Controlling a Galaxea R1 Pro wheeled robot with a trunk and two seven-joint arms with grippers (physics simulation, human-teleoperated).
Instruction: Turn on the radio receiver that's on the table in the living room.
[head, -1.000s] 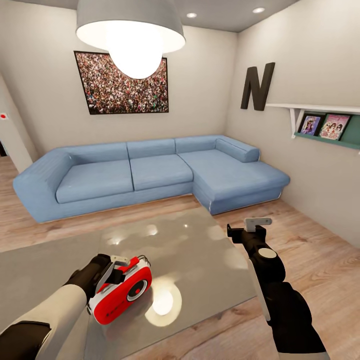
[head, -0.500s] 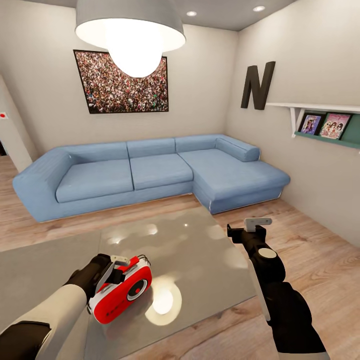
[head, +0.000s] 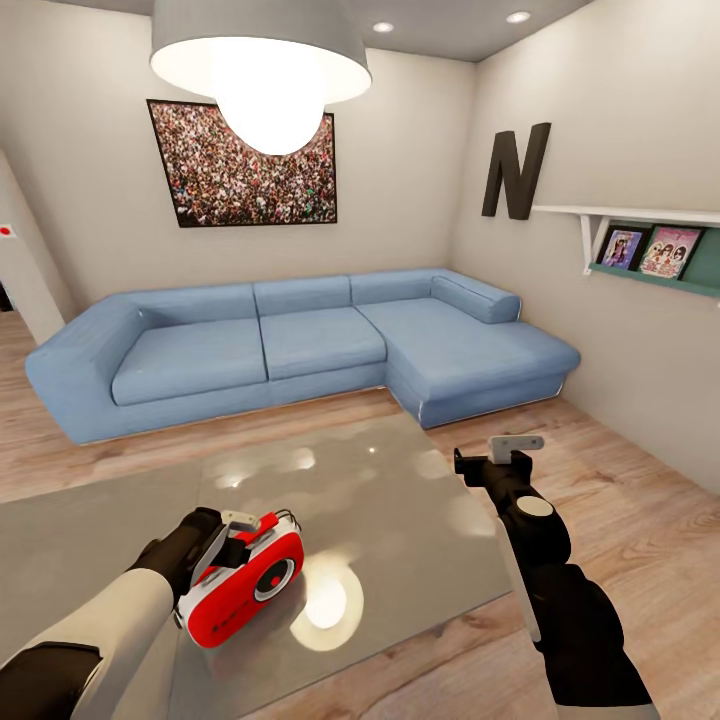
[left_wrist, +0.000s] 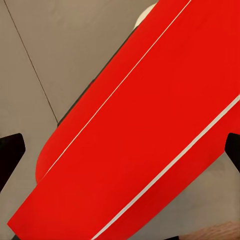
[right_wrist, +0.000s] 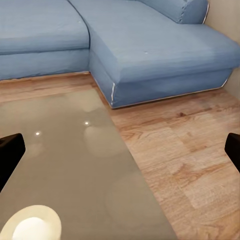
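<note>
Radio: the small red rounded-rectangle radio receiver (head: 243, 590) with white sides, a thin wire handle and a round dial on its front is seen tilted on the near part of the table, its dial face turned up and toward the right.
Table: the large low rectangular table (head: 400, 500) with a glossy grey reflective top is set on the light wood plank floor (head: 640, 520); the lit lamp is mirrored on it just beside the radio.
Left hand: the black left hand (head: 215, 545) is over the top of the radio; in the left wrist view the red body (left_wrist: 150, 135) lies between the 2 dark fingertips (left_wrist: 10, 155), which are spread wide, and contact cannot be judged.
Right hand: the black right hand (head: 495, 458) is held above the table's right edge, well apart from the radio; its 2 fingertips (right_wrist: 10, 150) are spread at the frame edges, with nothing between them.
Room: a blue L-shaped sofa (head: 300, 345) stands behind the table, with a crowd picture (head: 245, 170), a white pendant lamp (head: 260, 70) and a black letter N (head: 515, 172) on the beige walls.
</note>
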